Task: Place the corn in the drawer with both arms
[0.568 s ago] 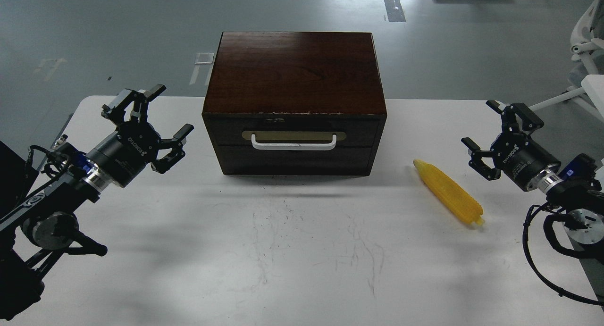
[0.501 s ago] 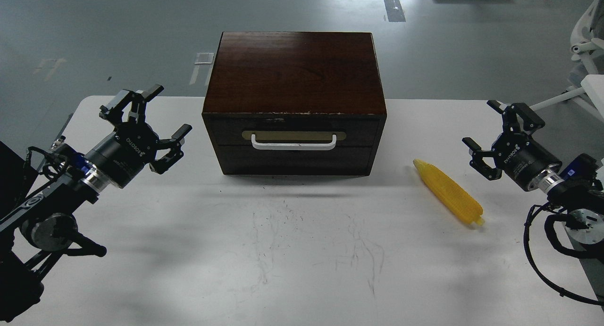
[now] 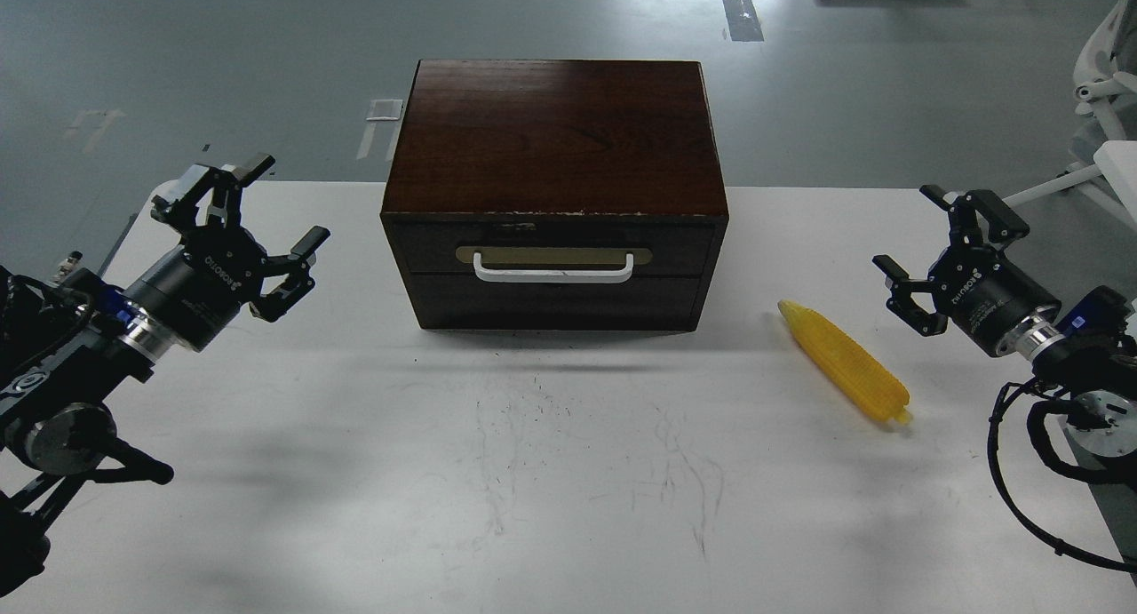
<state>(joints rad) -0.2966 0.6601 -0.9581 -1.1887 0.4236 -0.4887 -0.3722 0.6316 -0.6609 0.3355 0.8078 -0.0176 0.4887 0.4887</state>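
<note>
The yellow ribbed corn (image 3: 844, 362) lies on the white table (image 3: 568, 472), right of the dark wooden box (image 3: 555, 143), its tapered end pointing toward the box. The drawer (image 3: 552, 246) is shut, with a brass plate and a white bar handle (image 3: 553, 268) on its front. My left gripper (image 3: 253, 214) is open and empty, left of the box. My right gripper (image 3: 933, 241) is open and empty, to the right of the corn and apart from it.
The box stands at the table's far middle. Grey floor lies beyond the far edge. A white chair frame (image 3: 1101, 90) stands off the table at the far right. Faint scratches mark the table front of the box.
</note>
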